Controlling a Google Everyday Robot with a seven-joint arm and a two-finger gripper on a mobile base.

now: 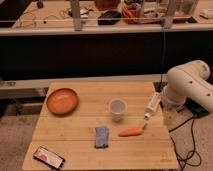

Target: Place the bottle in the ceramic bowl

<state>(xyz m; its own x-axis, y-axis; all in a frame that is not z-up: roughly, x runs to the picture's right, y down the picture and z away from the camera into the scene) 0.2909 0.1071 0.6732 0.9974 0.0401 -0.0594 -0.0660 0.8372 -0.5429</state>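
Note:
The white bottle (153, 105) lies on the wooden table (75, 135) near its right edge, cap end pointing toward the front. The orange-terracotta ceramic bowl (62, 101) sits at the table's far left and looks empty. My white arm (189, 86) reaches in from the right. My gripper (170, 116) hangs high just right of the bottle, at the table's right edge, apart from the bowl by most of the table's width.
A translucent plastic cup (117, 108) stands mid-table between bowl and bottle. A carrot (132, 131) lies in front of the cup, a blue-grey cloth (102, 136) to its left, a phone (49, 157) at the front left corner. A dark counter wall (100, 55) runs behind.

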